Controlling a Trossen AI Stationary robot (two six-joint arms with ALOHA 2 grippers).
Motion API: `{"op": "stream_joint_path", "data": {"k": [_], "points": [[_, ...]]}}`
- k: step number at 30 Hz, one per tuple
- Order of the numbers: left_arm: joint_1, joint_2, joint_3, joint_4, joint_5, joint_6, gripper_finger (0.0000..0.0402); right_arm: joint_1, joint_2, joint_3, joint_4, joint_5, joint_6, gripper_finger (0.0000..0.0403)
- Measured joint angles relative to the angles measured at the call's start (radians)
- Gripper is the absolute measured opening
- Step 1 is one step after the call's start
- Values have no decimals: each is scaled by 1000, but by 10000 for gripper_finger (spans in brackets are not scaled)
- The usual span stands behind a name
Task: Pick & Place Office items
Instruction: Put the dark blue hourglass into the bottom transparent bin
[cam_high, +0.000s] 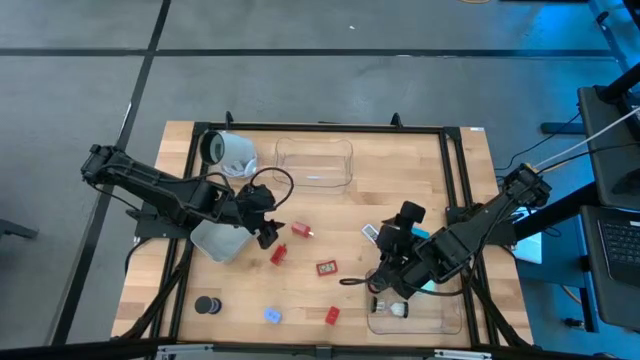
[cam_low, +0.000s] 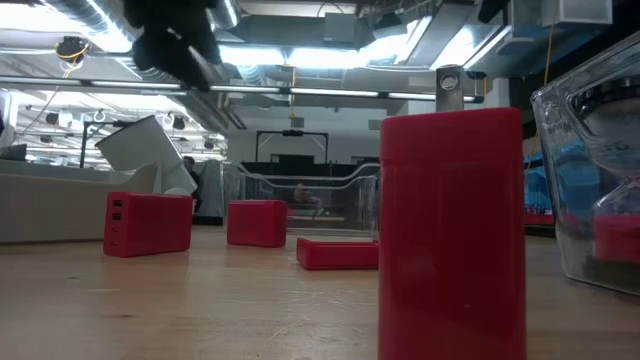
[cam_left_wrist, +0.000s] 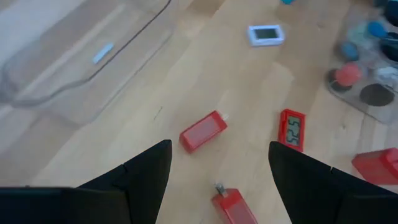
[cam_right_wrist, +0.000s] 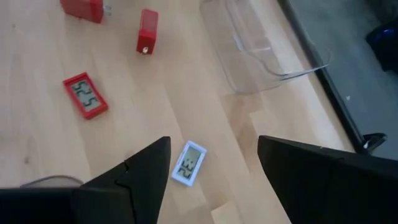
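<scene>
Small office items lie scattered on the wooden table. Two red blocks and a flat red clock piece lie mid-table. A third red block, a blue piece and a black puck sit near the front edge. A white clock piece lies by the right arm. My left gripper hovers open just left of the two red blocks. My right gripper hovers open above the white clock piece. Neither touches anything.
One clear tray stands at the far side and a grey-white bin under the left arm. A second clear tray at the near right holds sand timers. A white-grey cylinder lies at the far left. A black rail frames the tabletop.
</scene>
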Motion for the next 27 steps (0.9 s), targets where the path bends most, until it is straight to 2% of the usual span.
{"op": "stream_joint_path", "data": {"k": [3,7,10,14,18,22,27], "points": [[-12,0,0,-78,52,-109,265,0,0,0,0,7,1,245],[-44,0,0,-190,238,-253,265,1,0,0,0,7,24,245],[-86,0,0,-225,351,-345,265,2,0,0,0,7,26,245],[-174,0,0,-240,437,-453,265,2,0,0,0,32,26,245],[-289,0,0,-279,457,-649,265,2,1,0,0,41,25,245],[-394,1,0,-327,415,-890,265,2,1,0,0,41,7,245],[-511,1,0,-328,415,-1081,265,0,1,0,1,41,7,245]]}}
